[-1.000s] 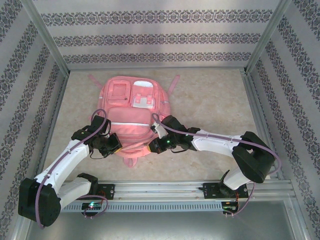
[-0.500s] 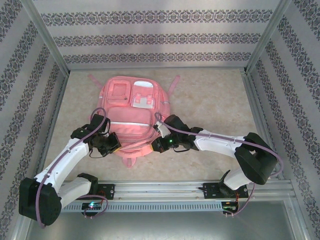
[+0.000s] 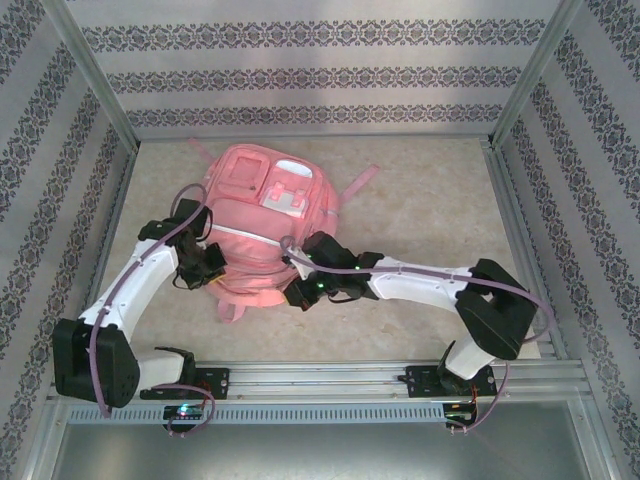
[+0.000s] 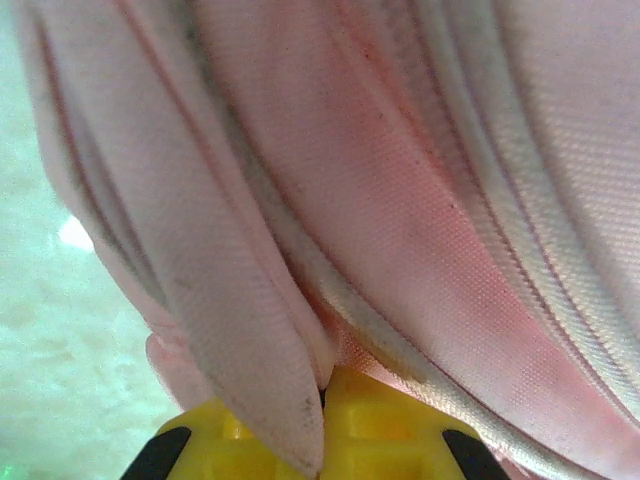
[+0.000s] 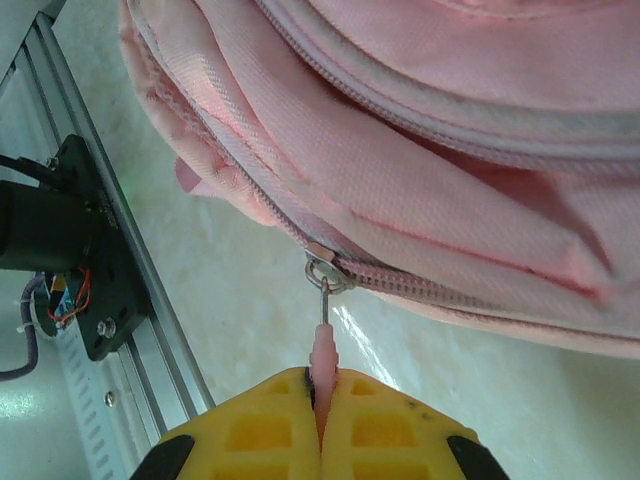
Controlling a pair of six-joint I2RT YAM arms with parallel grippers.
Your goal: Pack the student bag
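Right gripper (image 5: 320,395) was clamped shut on the small pink zip pull (image 5: 322,350), which hung from the ring of the slider (image 5: 326,272) on the bag (image 3: 265,215). Left gripper (image 4: 323,385) was shut too, pinching a fold (image 4: 230,300) of pink fabric at the bag's near left edge.

Bag lay flat on the worktop (image 3: 430,200), front pockets up, turned a bit askew, between the two arms and nearer the left side.

Step in hand looked like opening the main zip so things could go in. The zip seemed closed on both sides of the slider in the wrist view.

To do it well:
- pull along the line of the zip teeth, not up or away from the bag, or the slider could jam
- the left gripper's hold should act as the anchor, keeping the fabric taut against the pull
- the pull was thin and gripped near its end, so go slow and steady to avoid it slipping out
- watch that the whole bag did not drag across the worktop instead of the zip running
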